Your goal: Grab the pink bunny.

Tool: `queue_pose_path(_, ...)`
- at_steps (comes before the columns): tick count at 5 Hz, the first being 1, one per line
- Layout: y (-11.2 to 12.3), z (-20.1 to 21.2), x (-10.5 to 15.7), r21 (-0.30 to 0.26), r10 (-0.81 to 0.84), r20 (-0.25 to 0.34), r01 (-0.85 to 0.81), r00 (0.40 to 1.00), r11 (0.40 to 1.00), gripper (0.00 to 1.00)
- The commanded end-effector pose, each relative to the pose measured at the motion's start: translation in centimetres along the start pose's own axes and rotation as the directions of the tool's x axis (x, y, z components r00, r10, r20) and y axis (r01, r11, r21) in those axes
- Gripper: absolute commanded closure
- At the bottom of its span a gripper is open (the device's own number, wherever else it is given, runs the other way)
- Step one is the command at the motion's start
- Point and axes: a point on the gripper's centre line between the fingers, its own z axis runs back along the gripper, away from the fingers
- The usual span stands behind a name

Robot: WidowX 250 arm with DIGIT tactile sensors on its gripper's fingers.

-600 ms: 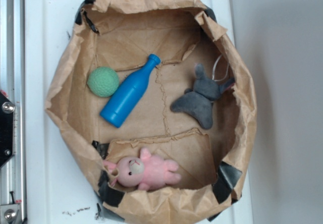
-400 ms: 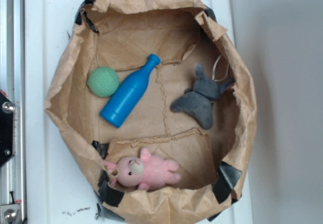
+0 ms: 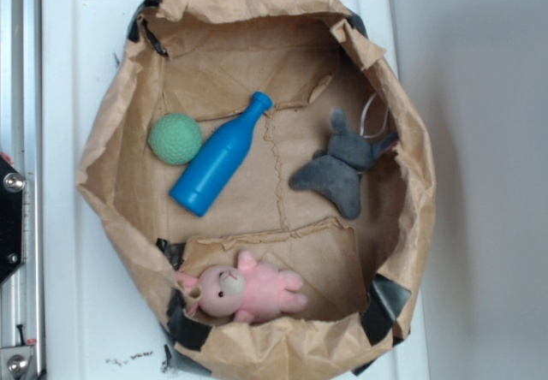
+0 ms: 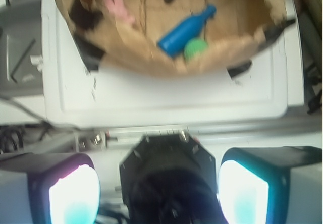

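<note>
Bag (image 3: 128,123): brown paper, matt, creased, w/ black tape patches (image 3: 385,303). Bunny (image 3: 244,293): soft pink plush, fuzzy. Grey toy (image 3: 338,175): plush, matt. Bottle (image 3: 218,156): blue plastic, smooth, slight gloss. Ball (image 3: 175,138): green, knit-like rough texture. Surface (image 3: 77,46): white, smooth, semi-gloss. Rail (image 3: 17,72): metal.

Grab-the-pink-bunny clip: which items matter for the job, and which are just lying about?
Job:
- small soft pink plush bunny, by the bag's near wall
- gripper, open, outside the bag

Lying about:
- blue plastic bottle
- green knitted ball
- grey plush animal
- crumpled brown paper bag
</note>
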Motion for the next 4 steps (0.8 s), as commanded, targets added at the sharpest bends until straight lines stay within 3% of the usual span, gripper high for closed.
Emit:
queue_pose_path(1,0.0,-2.4,8.6,-0.039,0.058,0.094,-0.055,0.994,0.998,0.00)
queue_pose_path(2,2.2,-4.4,11.1,-0.103,0.111,0.109,-0.100,0.988,0.990,0.00)
queue_pose_path(3,3.2,-5.9,11.3,-0.164,0.101,0.136,-0.078,0.986,0.983,0.00)
queue_pose_path(4,3.2,-8.8,11.1,-0.249,0.093,0.082,-0.070,0.992,0.966,0.00)
